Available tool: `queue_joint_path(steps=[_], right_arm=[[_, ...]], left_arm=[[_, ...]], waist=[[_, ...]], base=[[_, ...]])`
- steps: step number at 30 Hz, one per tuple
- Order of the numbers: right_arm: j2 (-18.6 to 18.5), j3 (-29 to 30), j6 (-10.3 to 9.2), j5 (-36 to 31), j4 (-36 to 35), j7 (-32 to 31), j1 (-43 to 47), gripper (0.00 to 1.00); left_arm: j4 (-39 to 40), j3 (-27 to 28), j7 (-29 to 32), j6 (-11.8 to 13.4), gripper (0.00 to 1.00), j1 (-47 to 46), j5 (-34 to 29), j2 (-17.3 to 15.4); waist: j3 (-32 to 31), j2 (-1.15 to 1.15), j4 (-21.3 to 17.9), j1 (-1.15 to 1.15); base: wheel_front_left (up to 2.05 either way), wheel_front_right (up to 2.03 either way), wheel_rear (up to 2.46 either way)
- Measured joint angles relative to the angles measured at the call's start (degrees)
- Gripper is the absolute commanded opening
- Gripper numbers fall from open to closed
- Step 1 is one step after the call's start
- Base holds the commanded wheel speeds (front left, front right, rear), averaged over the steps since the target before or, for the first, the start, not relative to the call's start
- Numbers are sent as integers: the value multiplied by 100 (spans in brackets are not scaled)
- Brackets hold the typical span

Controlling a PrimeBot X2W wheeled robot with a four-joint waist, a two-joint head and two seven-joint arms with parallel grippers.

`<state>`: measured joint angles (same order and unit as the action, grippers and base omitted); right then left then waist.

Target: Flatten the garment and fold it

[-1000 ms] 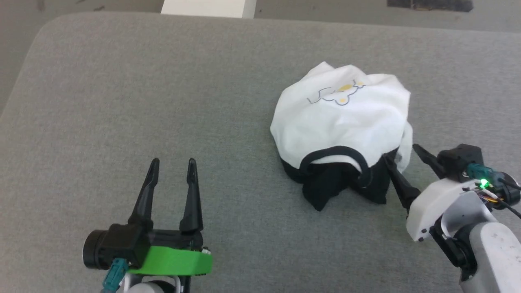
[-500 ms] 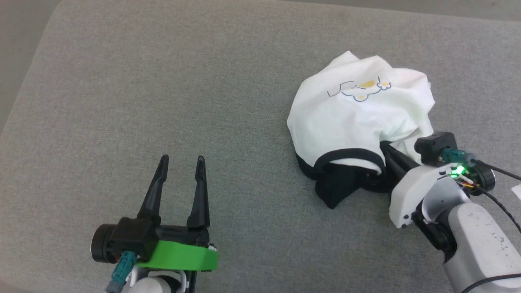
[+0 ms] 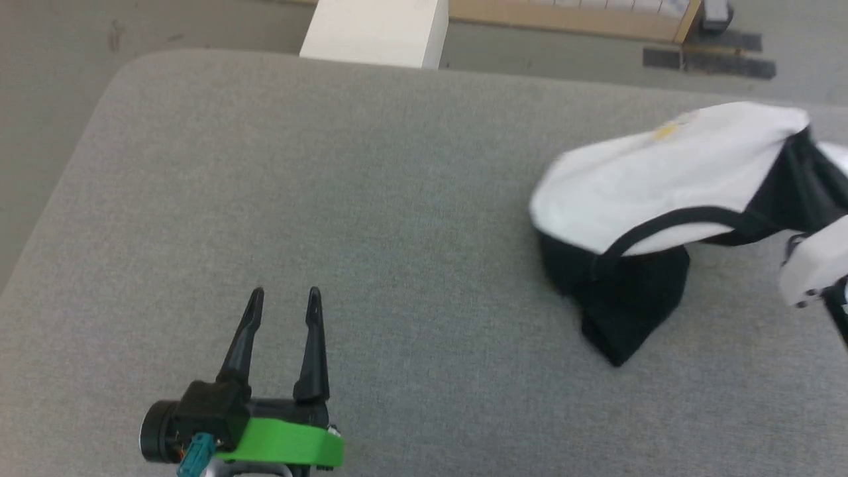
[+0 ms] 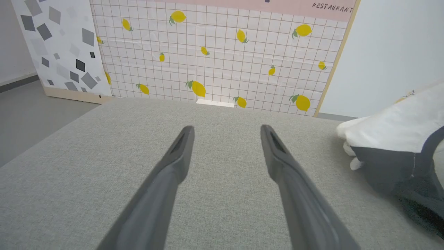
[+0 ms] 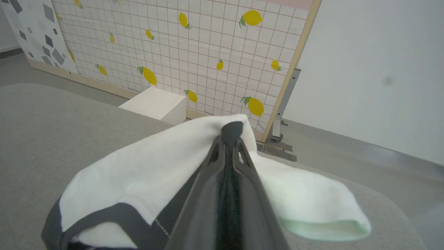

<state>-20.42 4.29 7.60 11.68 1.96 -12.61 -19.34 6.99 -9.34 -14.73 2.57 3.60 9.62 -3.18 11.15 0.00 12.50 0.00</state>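
Grey fabric tabletop, rounded corners. Behind it: a white block, a lemon-print grid panel, a grey-speckled panel, plain pale wall, grey floor.

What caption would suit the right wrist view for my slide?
The right gripper shut on the garment, above the grey surface.

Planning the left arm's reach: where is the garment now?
In the head view, the garment sits bunched at the right of the grey cushion, pinched by the right gripper, far right of the open left gripper.
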Motion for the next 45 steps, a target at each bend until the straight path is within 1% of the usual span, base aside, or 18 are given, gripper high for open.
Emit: queue_joint_path(steps=[4,7,10,12,15,16,17,18,21,23,27,31,37,40,43,45], right_arm=[[-24,63,-1,-187,-679,-426,151,0],[-40,-260,-1,-286,-936,-556,442,0],[46,-813,-2,-304,-858,-539,778,0],[248,-1222,-1,-178,-606,-453,919,0],[361,-1805,-2,2,-160,-386,949,0],[364,-2047,-2,79,-21,-388,948,31],[358,-2224,-2,156,77,-402,948,80],[368,-2396,-1,261,174,-402,946,100],[386,-2720,-1,579,302,-400,886,100],[424,-2711,-1,864,286,-345,833,100],[353,-2499,-1,1114,33,-250,693,100],[325,-2033,-2,1299,-456,-250,653,100],[335,-1005,-2,1193,-1159,-400,662,100],[385,-354,-2,792,-1374,-478,701,100],[436,175,-2,468,-1350,-561,854,100],[463,358,-2,319,-1251,-619,964,100]], left_arm=[[-2,54,0,-8,100,115,-5,0],[-1,52,0,-43,100,143,-5,0],[-15,49,0,-54,100,171,-5,1],[-45,33,0,-83,100,175,-5,1],[-86,2,0,-119,100,169,-9,1],[-94,0,0,-142,100,165,-20,2],[-99,-2,0,-151,100,163,-33,2],[-103,-4,0,-151,100,161,-52,3],[-120,0,0,-152,100,154,-56,3],[-127,7,0,-152,100,153,-56,3],[-132,23,0,-149,100,155,-55,3],[-119,55,0,-142,100,157,-52,3],[-59,57,0,-140,100,153,-49,3],[-55,23,0,-132,100,120,-48,3],[-57,-24,0,-132,100,59,-46,4],[-55,-56,0,-124,100,19,-46,4]], waist=[[-239,0,-43,0],[-350,0,-82,0],[-385,0,-142,0],[-376,0,-177,0],[-326,0,-187,0],[-307,0,-187,0],[-291,0,-185,0],[-274,0,-183,0],[-238,0,-181,0],[-235,0,-191,0],[-258,0,-224,0],[-277,0,-284,0],[-167,0,-327,0],[-56,0,-336,0],[59,0,-326,0],[133,0,-311,0]], base=[[0,0,0],[0,0,0],[0,0,0],[0,0,0],[0,0,0],[0,0,0],[0,0,0],[0,0,0],[0,0,0],[0,0,0],[0,0,0],[0,0,0],[0,0,0],[0,0,0],[0,0,0],[0,0,0]])
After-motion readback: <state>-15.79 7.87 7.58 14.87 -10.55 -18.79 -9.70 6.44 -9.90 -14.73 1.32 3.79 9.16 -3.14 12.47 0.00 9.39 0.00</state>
